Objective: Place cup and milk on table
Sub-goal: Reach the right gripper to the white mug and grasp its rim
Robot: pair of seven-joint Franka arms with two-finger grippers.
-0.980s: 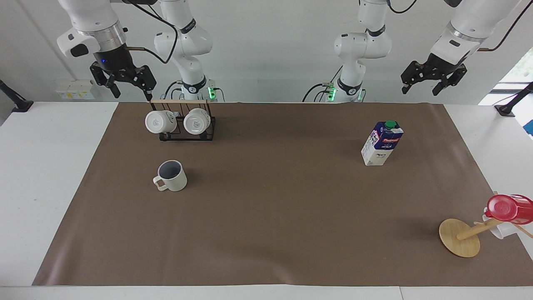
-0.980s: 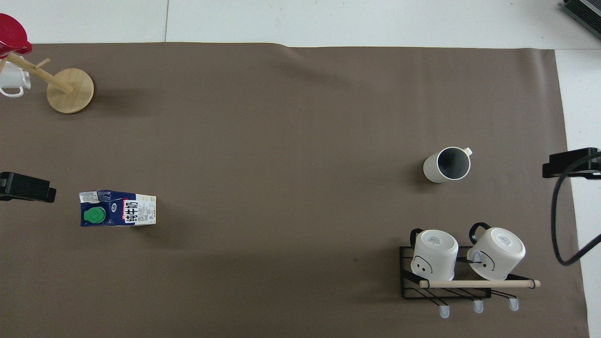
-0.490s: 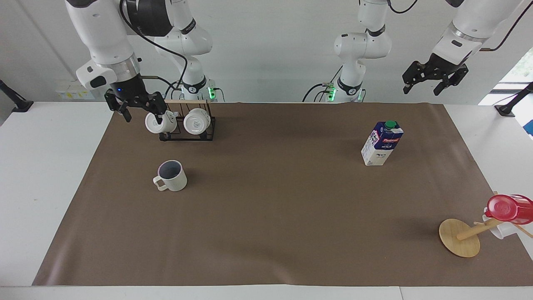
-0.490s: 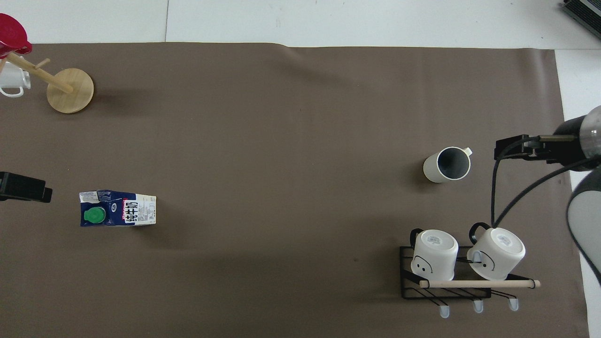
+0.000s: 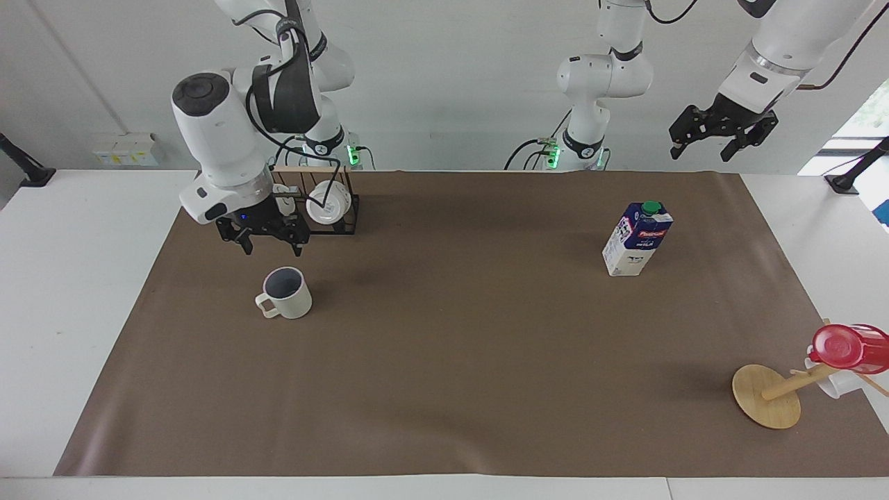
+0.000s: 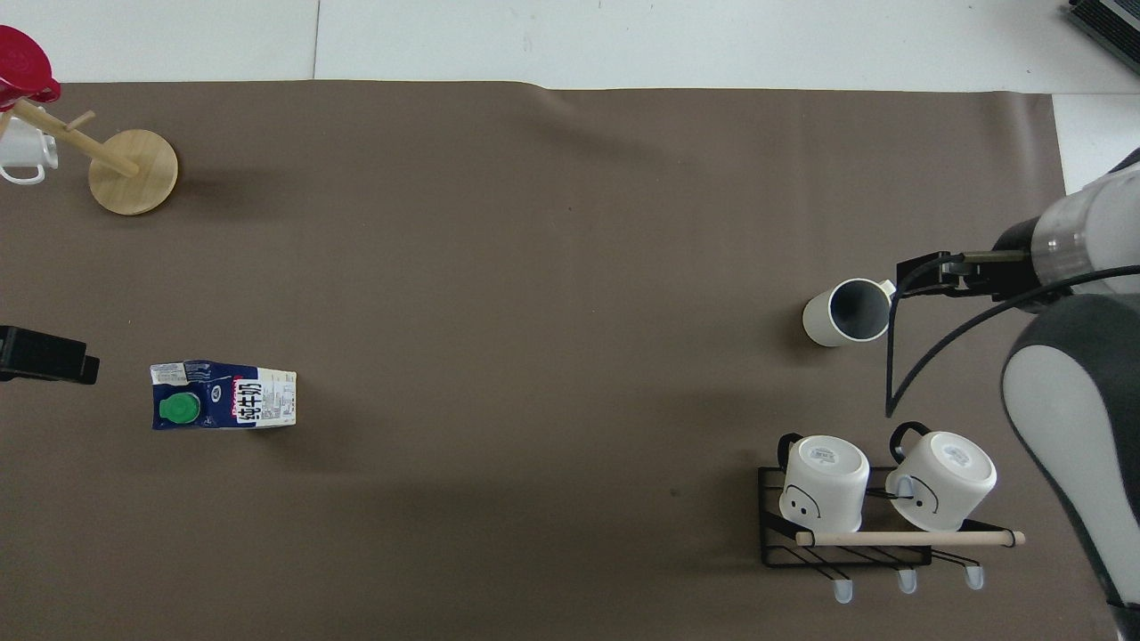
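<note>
The cup [image 5: 285, 293], cream with a dark inside, stands upright on the brown sheet [image 5: 451, 347] of the white table [image 5: 76, 278]; it also shows in the overhead view [image 6: 848, 312]. My right gripper [image 5: 271, 243] is open and empty, well above the sheet by the cup's handle side [image 6: 922, 272]. The milk [image 5: 637, 238] stands upright on the sheet toward the left arm's end [image 6: 223, 394]. My left gripper [image 5: 722, 135] [image 6: 49, 356] is open and empty, raised high near the milk.
A black wire rack [image 5: 347, 226] with two white mugs [image 6: 824, 481] stands near the right arm's base. A tilted wooden mug tree [image 5: 767, 396] with a red cup [image 5: 849, 347] and a white mug sits at the left arm's end, farthest from the robots.
My right gripper has come down from high over the rack's end to a lower spot over the sheet by the cup. The left gripper, cup and milk have stayed put.
</note>
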